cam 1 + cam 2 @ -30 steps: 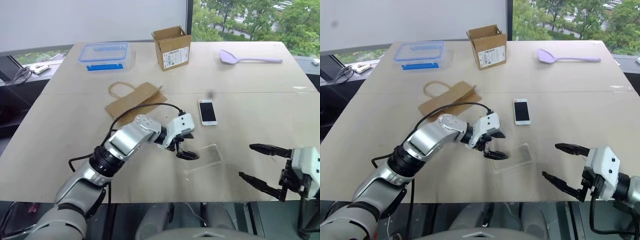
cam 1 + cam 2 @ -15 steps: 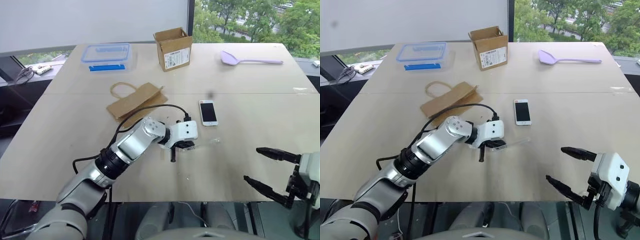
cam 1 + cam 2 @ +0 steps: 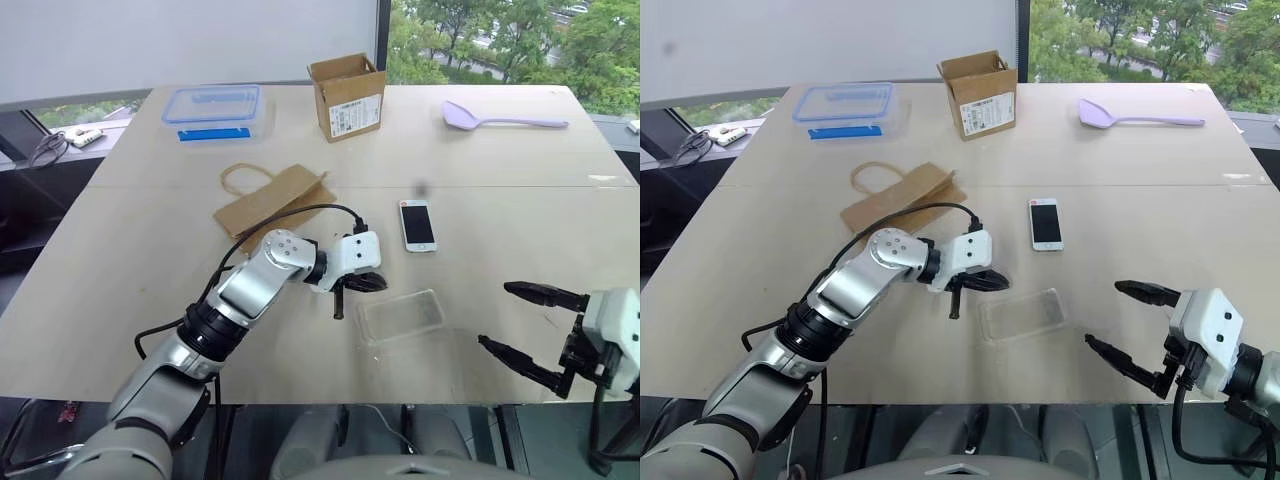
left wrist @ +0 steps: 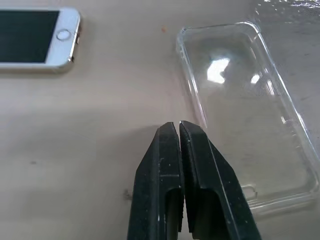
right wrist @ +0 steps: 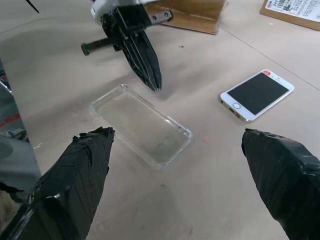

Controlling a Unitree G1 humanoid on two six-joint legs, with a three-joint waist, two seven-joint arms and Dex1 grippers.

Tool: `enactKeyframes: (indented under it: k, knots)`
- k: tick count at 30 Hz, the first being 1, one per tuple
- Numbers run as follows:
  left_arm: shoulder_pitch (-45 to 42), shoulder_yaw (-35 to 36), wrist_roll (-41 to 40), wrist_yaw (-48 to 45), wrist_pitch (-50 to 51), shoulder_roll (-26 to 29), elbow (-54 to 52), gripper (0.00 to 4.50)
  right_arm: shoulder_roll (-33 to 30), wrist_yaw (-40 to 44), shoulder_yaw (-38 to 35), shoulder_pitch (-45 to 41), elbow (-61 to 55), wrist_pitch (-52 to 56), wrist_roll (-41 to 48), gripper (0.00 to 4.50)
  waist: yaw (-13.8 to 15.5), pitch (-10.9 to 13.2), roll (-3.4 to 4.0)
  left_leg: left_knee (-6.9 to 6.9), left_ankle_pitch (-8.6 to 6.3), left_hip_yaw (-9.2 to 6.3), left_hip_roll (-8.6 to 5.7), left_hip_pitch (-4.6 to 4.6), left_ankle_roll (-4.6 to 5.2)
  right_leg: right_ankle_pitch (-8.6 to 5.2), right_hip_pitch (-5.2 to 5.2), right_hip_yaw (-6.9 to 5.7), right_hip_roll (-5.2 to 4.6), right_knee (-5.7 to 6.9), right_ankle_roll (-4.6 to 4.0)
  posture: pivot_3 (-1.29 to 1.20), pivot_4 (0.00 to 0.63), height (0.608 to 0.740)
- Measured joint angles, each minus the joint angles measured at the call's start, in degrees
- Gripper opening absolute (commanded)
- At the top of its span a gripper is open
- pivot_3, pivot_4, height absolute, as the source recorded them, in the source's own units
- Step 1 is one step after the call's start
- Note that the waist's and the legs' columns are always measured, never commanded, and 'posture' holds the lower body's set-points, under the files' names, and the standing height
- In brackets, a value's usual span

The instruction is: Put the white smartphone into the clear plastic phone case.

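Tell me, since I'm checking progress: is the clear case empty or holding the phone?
Empty. The clear case lies bare on the table; the white smartphone lies apart from it.

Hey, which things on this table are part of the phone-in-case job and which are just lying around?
Part of the job:
white smartphone
clear plastic phone case

Lying about:
brown paper bag
cardboard box
clear box with blue lid
lilac spatula
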Motion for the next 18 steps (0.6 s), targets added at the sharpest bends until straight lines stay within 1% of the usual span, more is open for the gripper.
enactKeyframes:
  k: [2, 3, 4, 7, 9, 13, 15, 16, 17, 18]
  knots:
    - [0.0, 0.1, 0.1, -0.8, 0.1, 0.1, 0.0, 0.1, 0.0, 0.0, 0.4, -0.2, 0.0, 0.0, -0.1, 4.5, 0.0, 0.0, 0.0, 0.0, 0.0, 0.0, 0.0, 0.0, 0.0, 0.0, 0.0, 0.0, 0.01, 0.0, 0.0, 0.0, 0.15, 0.74]
    - [0.1, 0.4, -0.7, -1.5, 0.7, 0.2, -0.2, 0.63, 0.0, 0.0, 0.4, -0.2, 0.0, 0.0, -0.1, 4.5, -0.1, 0.0, 0.0, 0.0, 0.0, 0.0, 0.0, 0.0, 0.0, 0.0, 0.0, 0.0, 0.02, 0.0, 0.0, 0.0, 0.15, 0.74]
    - [0.3, 0.8, -1.5, -2.1, 1.8, 0.2, -0.6, 0.85, 0.0, 0.0, 0.4, -0.1, 0.0, 0.0, -0.1, 4.5, -0.1, 0.0, 0.01, 0.0, 0.0, -0.01, 0.0, 0.0, 0.0, 0.0, -0.01, 0.0, 0.02, 0.0, 0.0, 0.0, 0.15, 0.74]
    - [0.3, 1.3, -3.1, -3.7, 4.6, 0.7, -2.5, 2.34, 0.1, 0.0, 0.4, 0.4, 0.0, 0.0, -0.1, 4.5, 0.0, 0.0, 0.01, 0.0, 0.0, -0.01, 0.0, 0.01, 0.0, 0.0, 0.0, 0.0, 0.02, 0.01, 0.0, 0.0, 0.15, 0.74]
    - [0.3, 0.7, -2.3, -3.7, 4.6, 0.8, -2.5, 3.09, 0.1, 0.1, 0.4, 1.0, -0.1, 0.0, -0.1, 4.5, 0.0, 0.0, 0.01, 0.0, 0.0, -0.01, 0.0, 0.0, 0.0, 0.0, 0.0, -0.01, 0.02, 0.01, 0.0, 0.0, 0.15, 0.74]
    - [0.4, -2.5, 0.9, -4.0, 3.4, 1.3, -2.1, 3.09, 0.2, 0.2, 0.0, 3.0, -0.7, 0.0, 0.1, 4.5, 0.0, 0.0, 0.01, 0.0, 0.0, 0.0, 0.0, 0.0, 0.0, 0.0, 0.0, 0.0, 0.02, 0.01, 0.0, 0.0, 0.15, 0.74]
    - [0.4, -3.5, 2.7, -3.6, 2.2, 1.0, -1.5, 3.09, 0.4, 0.8, -1.3, 4.8, -2.0, -0.1, 0.9, 4.5, 0.0, 0.0, 0.0, 0.0, 0.0, 0.0, 0.0, 0.0, 0.0, 0.0, 0.0, 0.0, 0.02, 0.01, 0.0, 0.0, 0.15, 0.74]
    - [0.4, -3.7, 3.5, -3.1, 1.2, 0.8, -1.3, 2.56, 0.4, 1.3, -2.4, 5.6, -2.7, -0.2, 1.2, 4.5, 0.0, 0.0, 0.0, 0.0, 0.0, 0.0, 0.0, 0.01, 0.0, 0.0, 0.0, 0.0, 0.02, 0.01, 0.0, 0.0, 0.15, 0.74]
    - [0.4, -3.8, 3.9, -2.9, 0.6, 0.6, -1.1, 2.33, 0.4, 1.7, -3.0, 6.1, -3.1, -0.2, 1.4, 4.5, 0.0, 0.0, 0.0, 0.0, 0.0, 0.0, 0.0, 0.02, 0.01, 0.0, 0.02, 0.0, 0.02, 0.0, 0.0, 0.0, 0.15, 0.74]
    - [0.5, -3.8, 4.3, -2.8, 0.0, 0.3, -1.0, 1.92, 0.3, 2.1, -3.7, 6.7, -3.5, -0.3, 1.5, 4.5, 0.0, 0.0, 0.0, 0.0, 0.0, 0.0, 0.0, 0.02, 0.01, 0.0, 0.02, 0.0, 0.01, 0.01, 0.0, 0.0, 0.15, 0.74]
